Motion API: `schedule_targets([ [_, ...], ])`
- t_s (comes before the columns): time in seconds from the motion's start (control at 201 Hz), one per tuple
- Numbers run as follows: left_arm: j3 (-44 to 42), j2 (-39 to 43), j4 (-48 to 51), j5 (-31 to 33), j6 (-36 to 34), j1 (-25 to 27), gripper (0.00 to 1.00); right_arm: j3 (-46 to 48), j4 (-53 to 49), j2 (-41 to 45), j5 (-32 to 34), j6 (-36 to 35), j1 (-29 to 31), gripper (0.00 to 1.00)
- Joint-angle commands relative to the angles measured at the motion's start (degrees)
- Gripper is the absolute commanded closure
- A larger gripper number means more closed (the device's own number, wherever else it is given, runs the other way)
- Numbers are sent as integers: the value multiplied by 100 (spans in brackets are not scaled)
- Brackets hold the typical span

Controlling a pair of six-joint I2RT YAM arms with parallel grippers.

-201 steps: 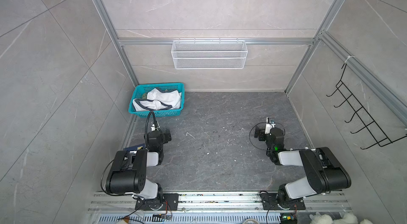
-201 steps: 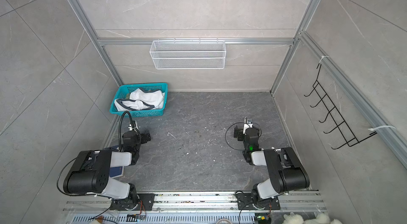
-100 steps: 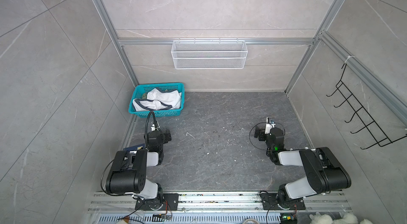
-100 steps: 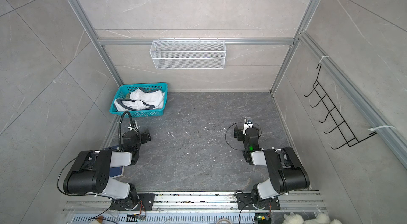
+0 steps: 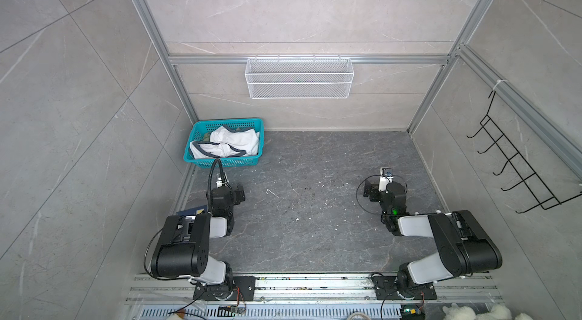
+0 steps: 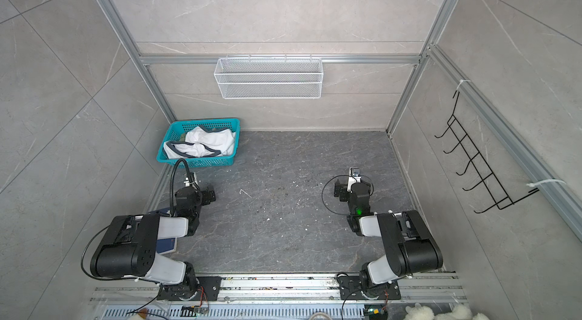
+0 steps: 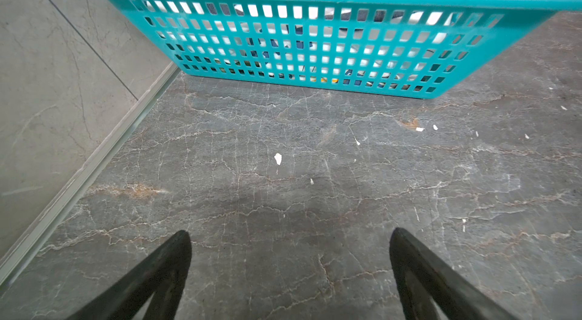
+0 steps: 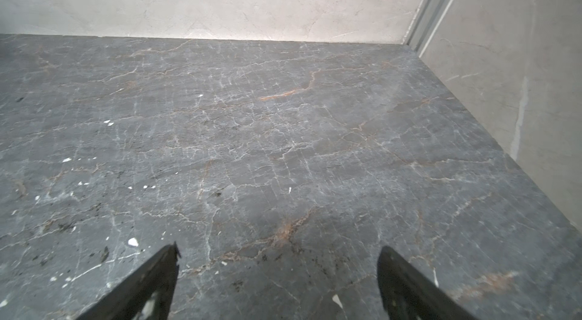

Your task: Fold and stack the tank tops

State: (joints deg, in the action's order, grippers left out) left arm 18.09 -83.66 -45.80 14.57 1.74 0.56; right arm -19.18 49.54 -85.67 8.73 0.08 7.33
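we find the white tank top [image 5: 233, 143] crumpled in a teal basket [image 5: 225, 162] that sits in the back left corner of the bench [image 5: 315, 208], with its navy trim curling along the basket's near side. toward the basket's back left a small patch of the olive tank top [image 5: 206, 136] peeks out in both top views, and most of it is hidden under the white cloth. through the basket's slotted wall the left wrist view shows white, navy and a bit of yellow. our left hand [image 7: 289, 235] is spread wide and holds nothing, low over bare bench just in front of the basket and not touching it. our right hand [image 8: 278, 249] is also spread wide and holds nothing, over the right half of the bench, facing the back right corner and well apart from the basket. a dark blue book [image 6: 167, 244] lies at the left edge of the bench, partly under the left arm. a white wire rack [image 5: 299, 82] hangs on the back wall and a black hook rack [image 5: 519, 173] on the right wall.
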Motion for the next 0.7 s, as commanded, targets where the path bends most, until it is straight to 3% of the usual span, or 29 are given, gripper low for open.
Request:
schedule_targets([
  [0.0, 208, 943, 642, 401, -84, 171, 0, 49, -285, 708, -252, -244, 83, 0],
  [0.109, 709, 1899, 2303, 506, 544, 190, 0, -5, -1047, 1637, -164, -228, 200, 1],
  [0.219, 1198, 2567, 3605, 654, 1713, 215, 0, -149, -1697, 2572, -491, 133, 223, 0],
  [0.333, 1925, 2858, 4776, 440, 2767, 208, 0, -697, -2940, 3360, -783, 659, 226, 0],
  [0.458, 2726, 2873, 6009, 222, 3738, 200, 0, -1642, -4575, 3744, -514, 1471, 216, 0],
  [0.617, 2997, 2803, 5888, -400, 3520, 199, 0, -2672, -6512, 3640, 358, 2502, 210, 0],
  [0.692, 3346, 2444, 6012, -430, 3291, 199, 0, -2873, -6928, 3462, 317, 2605, 199, 0],
])
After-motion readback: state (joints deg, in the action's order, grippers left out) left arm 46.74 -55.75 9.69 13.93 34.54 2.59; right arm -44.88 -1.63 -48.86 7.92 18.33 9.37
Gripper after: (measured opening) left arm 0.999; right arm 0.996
